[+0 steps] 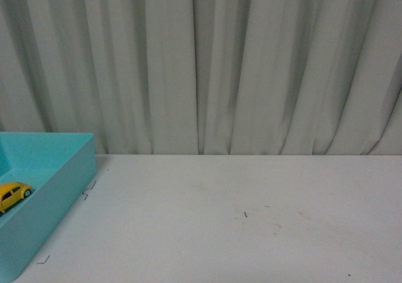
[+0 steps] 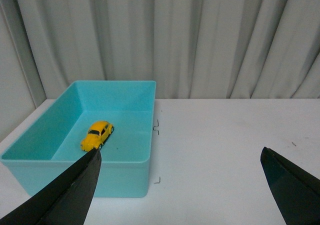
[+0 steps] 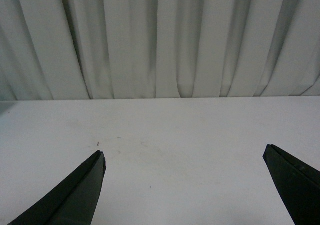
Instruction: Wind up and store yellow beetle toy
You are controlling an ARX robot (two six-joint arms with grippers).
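The yellow beetle toy (image 1: 14,194) (image 2: 97,135) rests on its wheels on the floor of a turquoise bin (image 1: 59,182) (image 2: 125,172) at the table's left edge. My left gripper (image 2: 180,155) is open and empty, pulled back from the bin, with one black finger (image 2: 75,190) overlapping the bin's near wall in the left wrist view. In the right wrist view my right gripper (image 3: 184,156) is open over bare white table, with nothing between its black fingers (image 3: 80,190). Neither arm shows in the front view.
A white table (image 1: 251,220) runs to a pleated grey curtain (image 1: 207,63) at the back. Small black corner marks (image 2: 157,127) lie on the table beside the bin. A pale wall panel (image 2: 12,90) stands left of the bin.
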